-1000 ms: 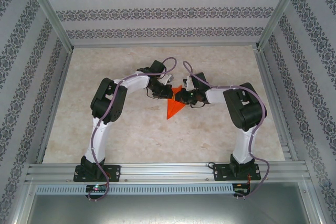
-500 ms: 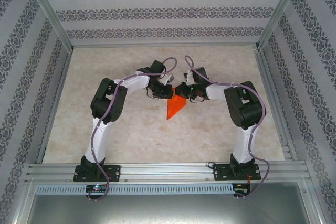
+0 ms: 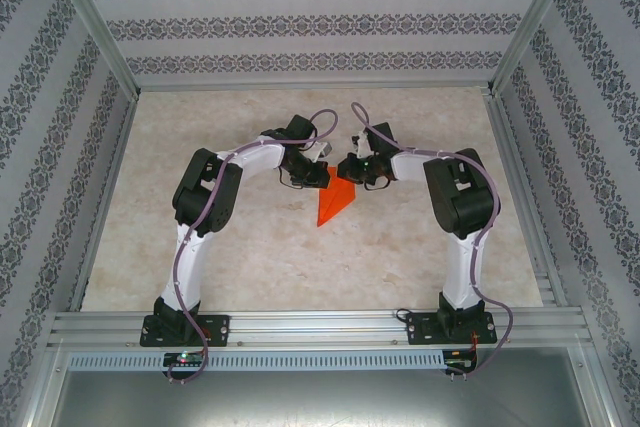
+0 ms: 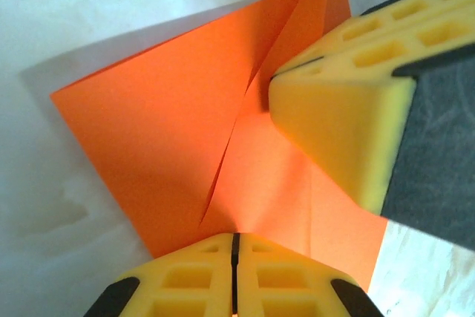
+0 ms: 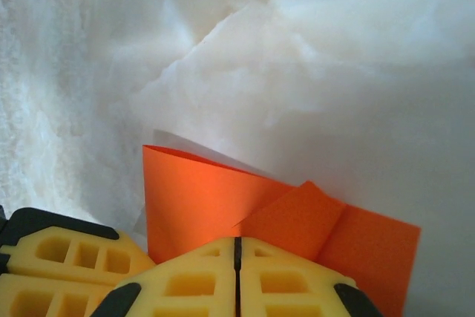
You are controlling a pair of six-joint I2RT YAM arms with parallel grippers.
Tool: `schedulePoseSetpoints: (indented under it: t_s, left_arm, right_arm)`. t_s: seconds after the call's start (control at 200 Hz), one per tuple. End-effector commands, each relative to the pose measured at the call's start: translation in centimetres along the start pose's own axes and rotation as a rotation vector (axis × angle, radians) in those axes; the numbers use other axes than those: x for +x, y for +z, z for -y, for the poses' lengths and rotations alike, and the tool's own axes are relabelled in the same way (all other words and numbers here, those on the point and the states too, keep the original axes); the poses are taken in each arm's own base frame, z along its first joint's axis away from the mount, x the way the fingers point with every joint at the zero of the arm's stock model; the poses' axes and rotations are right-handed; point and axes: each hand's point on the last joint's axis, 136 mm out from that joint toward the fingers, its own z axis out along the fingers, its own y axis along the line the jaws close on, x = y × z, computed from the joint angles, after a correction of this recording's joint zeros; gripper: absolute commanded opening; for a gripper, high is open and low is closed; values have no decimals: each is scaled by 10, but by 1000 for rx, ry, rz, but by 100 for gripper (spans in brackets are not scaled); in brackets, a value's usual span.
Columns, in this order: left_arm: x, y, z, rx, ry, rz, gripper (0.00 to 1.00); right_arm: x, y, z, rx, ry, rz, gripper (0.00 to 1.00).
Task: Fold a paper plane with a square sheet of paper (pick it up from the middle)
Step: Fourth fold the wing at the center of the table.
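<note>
Mid-frame in top view, paper sheet [image 3: 334,207] lay on table [image 3: 250,257], approx. half done: folded to a pointed wedge, one flap raised; wing creases left. Left gripper [image 4: 234,254] & right gripper [image 5: 237,257] were both closed, tips on paper.

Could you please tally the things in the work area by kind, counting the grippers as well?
Folded orange paper: 1
Grippers: 2 (left gripper, right gripper)
Total: 3
</note>
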Motion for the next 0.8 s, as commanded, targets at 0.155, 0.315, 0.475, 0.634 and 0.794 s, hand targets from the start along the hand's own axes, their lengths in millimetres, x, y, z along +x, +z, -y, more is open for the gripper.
schedulePoseSetpoints:
  t_s: [0.155,0.315,0.475,0.634,0.794]
  left_arm:
    - [40,22,-53,-178,-35,-114,9]
    - [42,23,-55,-182,-32,-119,9]
    - [45,24,-56,-186,-28,-127,8]
    - [47,25,-54,-171,-29,-130,8]
    - [45,24,-52,-162,-28,-125,8]
  right_arm:
    - [-27,1,41,129,20,39,8]
    - [-44,0,50,154,37,68,8]
    - [-60,0,54,172,44,78,8]
    - [-77,0,60,183,54,94,8]
    - [-92,-5,59,182,48,107,8]
